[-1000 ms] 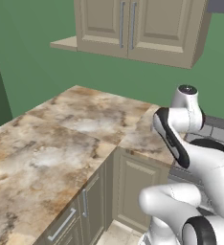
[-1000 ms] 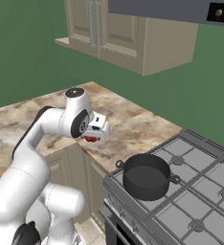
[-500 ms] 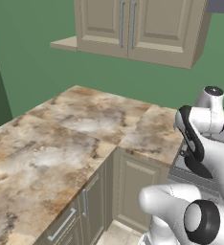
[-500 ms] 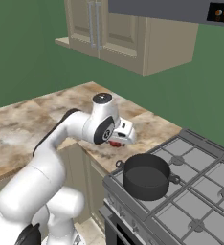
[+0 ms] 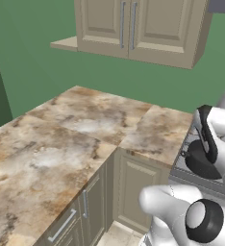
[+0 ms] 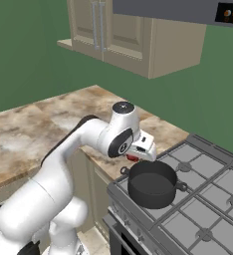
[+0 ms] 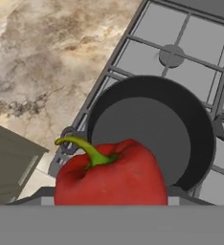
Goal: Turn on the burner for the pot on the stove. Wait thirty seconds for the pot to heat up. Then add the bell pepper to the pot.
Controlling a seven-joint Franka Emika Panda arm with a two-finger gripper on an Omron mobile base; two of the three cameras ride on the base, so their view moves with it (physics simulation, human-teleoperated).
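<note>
1. In the right base view the white arm reaches from the lower left toward the centre of the frame, and its gripper (image 6: 134, 156) sits just above the near left rim of the pot (image 6: 152, 184).
2. The gripper is closed on the bell pepper (image 7: 111, 176); in the hand view the red pepper with its curled green stem fills the lower centre of the frame, and in the right base view a small patch of red (image 6: 132, 158) peeks out beneath the hand.
3. The pot is squat, round and dark grey, with two small side handles. It stands on the front left grate section of the stove (image 6: 208, 199), in the lower centre of the right base view.
4. In the hand view the pot (image 7: 152, 129) lies in the middle of the frame, just behind the pepper, its inside bare and dark.
5. The stove's grey grates run toward the upper right of the hand view; the marbled brown counter (image 7: 42, 52) takes the upper left.
6. In the left base view the counter (image 5: 61, 144) spreads across the left and centre, with beige cabinet doors (image 5: 133, 187) below it and a beige wall cabinet (image 5: 138, 29) at the top against the green wall.
7. The pot (image 5: 198, 161) shows at the right edge of that view, partly behind the arm.
</note>
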